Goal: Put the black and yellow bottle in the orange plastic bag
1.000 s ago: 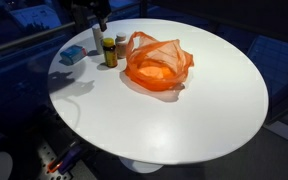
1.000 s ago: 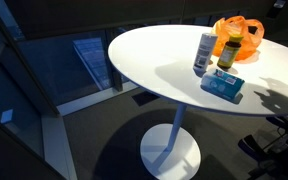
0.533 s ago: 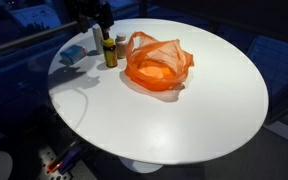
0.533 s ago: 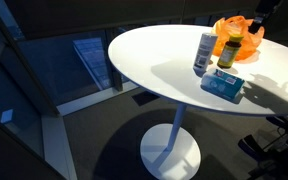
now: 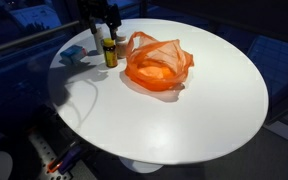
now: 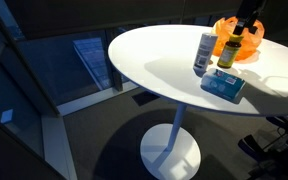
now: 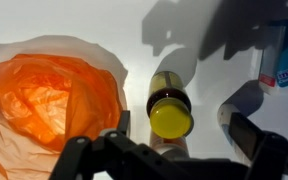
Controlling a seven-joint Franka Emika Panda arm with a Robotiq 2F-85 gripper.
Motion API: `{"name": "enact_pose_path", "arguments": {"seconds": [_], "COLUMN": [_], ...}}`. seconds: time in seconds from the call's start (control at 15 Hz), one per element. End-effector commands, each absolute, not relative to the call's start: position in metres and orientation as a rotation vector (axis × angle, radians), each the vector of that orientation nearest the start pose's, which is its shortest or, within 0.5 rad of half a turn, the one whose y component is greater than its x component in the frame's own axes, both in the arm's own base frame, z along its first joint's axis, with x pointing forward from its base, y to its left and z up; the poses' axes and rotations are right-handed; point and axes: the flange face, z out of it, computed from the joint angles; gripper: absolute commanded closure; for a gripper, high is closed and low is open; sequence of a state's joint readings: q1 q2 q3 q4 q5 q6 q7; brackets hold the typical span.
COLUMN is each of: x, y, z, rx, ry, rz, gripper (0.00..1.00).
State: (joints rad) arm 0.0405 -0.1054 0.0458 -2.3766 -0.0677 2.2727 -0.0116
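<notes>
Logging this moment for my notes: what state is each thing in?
black and yellow bottle: upright, capped, not gripped.
orange plastic bag: mouth open, lying on the table.
gripper: open, above the bottle.
grey can: upright.
blue box: lying flat.

Gripper has shifted right and come down over the black and yellow bottle, jaws spread. In an exterior view the gripper has entered the frame above the bottle.
</notes>
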Motion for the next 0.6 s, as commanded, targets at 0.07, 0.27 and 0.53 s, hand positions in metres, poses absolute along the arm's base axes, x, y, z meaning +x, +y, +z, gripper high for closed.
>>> {"name": "enact_pose_path", "arguments": {"seconds": [0.07,0.27,0.53], "x": [0.502,0.508,0.51], "y": [0.041,0.041,0.039], "z": [0.355,0.347,0.353], "rx": [-3.238,-3.244,-3.229], "ry": [-0.21,-0.219,-0.227], "rz": [0.036,0.062,0.094], "gripper": [0.0,0.34,0.66]}}
